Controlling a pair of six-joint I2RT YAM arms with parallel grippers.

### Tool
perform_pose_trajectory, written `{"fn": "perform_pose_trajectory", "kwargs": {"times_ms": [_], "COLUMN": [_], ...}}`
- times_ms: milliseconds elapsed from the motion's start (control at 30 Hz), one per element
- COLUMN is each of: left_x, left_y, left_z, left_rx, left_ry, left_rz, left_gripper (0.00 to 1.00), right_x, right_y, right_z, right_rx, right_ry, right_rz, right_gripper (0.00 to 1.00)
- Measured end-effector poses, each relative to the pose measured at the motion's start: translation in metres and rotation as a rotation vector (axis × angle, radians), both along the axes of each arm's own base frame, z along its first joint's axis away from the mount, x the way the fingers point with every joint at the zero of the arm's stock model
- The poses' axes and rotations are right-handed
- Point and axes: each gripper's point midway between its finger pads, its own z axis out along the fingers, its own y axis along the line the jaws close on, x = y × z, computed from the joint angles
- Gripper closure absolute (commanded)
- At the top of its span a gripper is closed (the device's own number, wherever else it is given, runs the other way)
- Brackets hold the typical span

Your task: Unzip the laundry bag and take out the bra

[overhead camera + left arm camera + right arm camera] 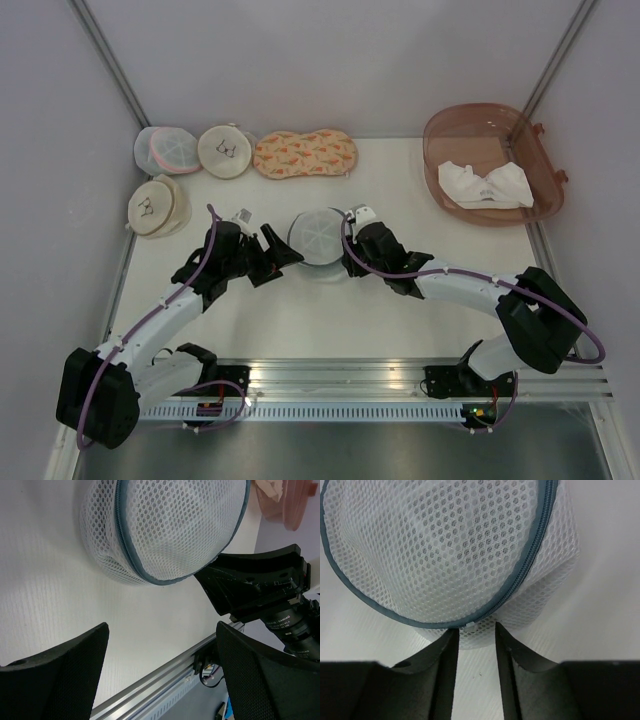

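Observation:
The laundry bag (318, 237), a round domed grey-white mesh pouch with a dark zipper rim, lies mid-table between my grippers. It fills the top of the left wrist view (165, 525) and of the right wrist view (445, 545). My left gripper (283, 248) is wide open and empty, just left of the bag (161, 630). My right gripper (347, 252) is at the bag's right edge. Its jaws stand narrowly apart (474, 632), the tips against the mesh on either side of the white zipper pull (471, 626). The zipper is closed. The bra is in the brown bin.
Two cream pouches (225, 150) (158, 207), a white mesh pouch with pink trim (167, 150) and a carrot-print pouch (305, 155) lie at the back left. A brown bin (440, 130) holding the white bra (485, 185) stands back right. A metal rail (400, 375) runs along the near edge.

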Motion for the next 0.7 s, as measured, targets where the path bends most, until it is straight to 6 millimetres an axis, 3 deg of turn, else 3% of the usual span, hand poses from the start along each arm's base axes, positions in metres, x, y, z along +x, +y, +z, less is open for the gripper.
{"fn": "perform_pose_trajectory", "kwargs": {"times_ms": [67, 100, 167, 400, 567, 700], "left_x": [0.000, 0.000, 0.000, -0.004, -0.022, -0.029], "left_y": [0.000, -0.001, -0.001, -0.008, -0.026, -0.042], "left_z": [0.000, 0.000, 0.000, -0.004, -0.015, -0.010], "left_rx": [-0.003, -0.005, -0.009, -0.068, -0.140, -0.189], "left_ry": [0.001, 0.001, -0.002, 0.012, 0.066, 0.074], "left_rz": [0.000, 0.000, -0.001, -0.006, -0.028, -0.033], "left_gripper": [0.10, 0.11, 0.11, 0.09, 0.02, 0.01], "right_x": [0.002, 0.003, 0.005, 0.007, -0.002, -0.013], "right_y": [-0.001, -0.002, -0.003, 0.003, 0.013, 0.025], "right_z": [0.001, 0.001, 0.003, 0.009, 0.015, 0.030], "right_rx": [-0.007, -0.009, -0.012, 0.000, 0.027, 0.080], "right_ry": [-0.012, -0.018, -0.027, -0.052, -0.048, -0.051], "right_rz": [-0.006, -0.011, -0.019, -0.016, 0.030, 0.085], "right_gripper": [0.73, 0.88, 1.00, 1.00, 0.99, 1.00]}}
